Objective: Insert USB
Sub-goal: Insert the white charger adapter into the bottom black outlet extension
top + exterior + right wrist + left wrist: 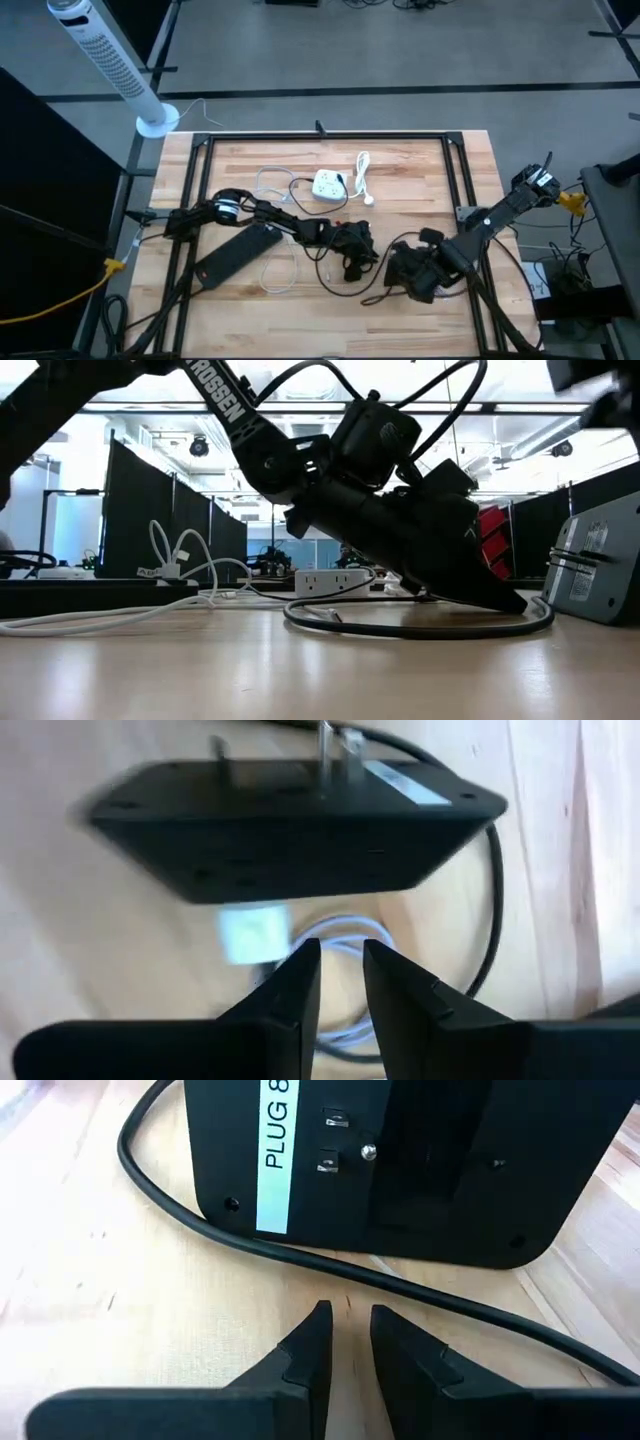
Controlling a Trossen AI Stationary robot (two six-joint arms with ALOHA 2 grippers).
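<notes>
Lying flat on the desk (415, 190), a white USB plug (255, 933) is noted just beside the right claw (340, 948), with its white cable (345, 932) looping away beneath a black box (290, 830). The plug appears pale and squarish but is blurred. The right claw is grasping nothing. The left claw (350, 1310) is seen released, its narrow gap holding nothing, set low over the desk before the same box, whose face carries a white label (277, 1150) reading "PLUG 8" and two metal prongs. A black cable (200, 1220) is routed around the box. A white power strip (330, 185) is recorded farther back, well apart.
</notes>
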